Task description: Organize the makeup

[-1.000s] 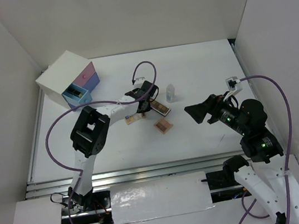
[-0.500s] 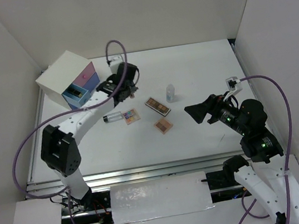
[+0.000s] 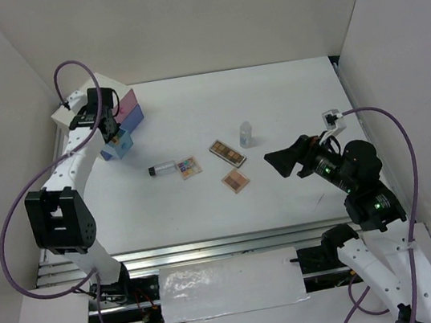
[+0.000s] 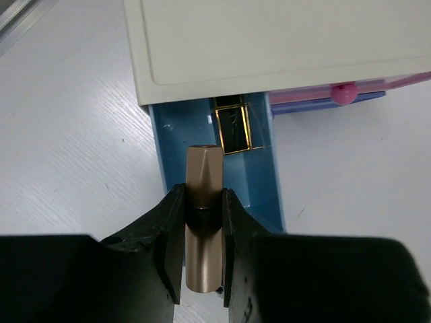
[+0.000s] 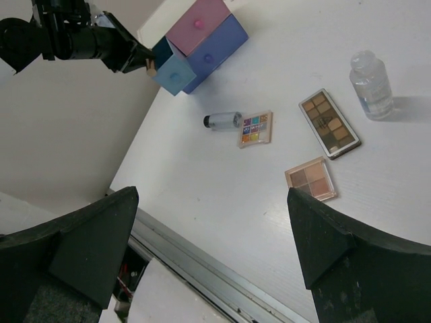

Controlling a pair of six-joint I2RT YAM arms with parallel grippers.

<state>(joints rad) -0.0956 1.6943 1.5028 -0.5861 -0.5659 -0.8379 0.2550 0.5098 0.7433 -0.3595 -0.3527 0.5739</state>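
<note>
While the left claw (image 4: 203, 222) grips the lipstick (image 4: 203, 178) over the blue drawer (image 4: 260, 176), palettes (image 3: 228, 153), tube (image 3: 161, 169) and bottle (image 3: 246, 133) lie unsorted on the counter (image 3: 287, 94); right claw (image 5: 212, 195) gapes empty.

The rose-gold lipstick tube (image 4: 203, 215) has a smooth, satin metallic finish with a soft sheen. The fingers (image 4: 168, 235) of the left gripper (image 4: 203, 195) look like matt black plastic, faintly grainy. The blue drawer (image 4: 249, 182) is smooth, slightly glossy plastic. Inside it, the compact (image 4: 232, 131) is glossy black with bright, mirror-like gold edging. The white box (image 4: 269, 40) has a smooth, matt top. The white table (image 4: 67, 134) shows a fine ribbed grain. Farther right, the small bottle (image 5: 370, 84) is clear and glassy, and the brown palette (image 5: 329, 123) holds matt powder pans.
</note>
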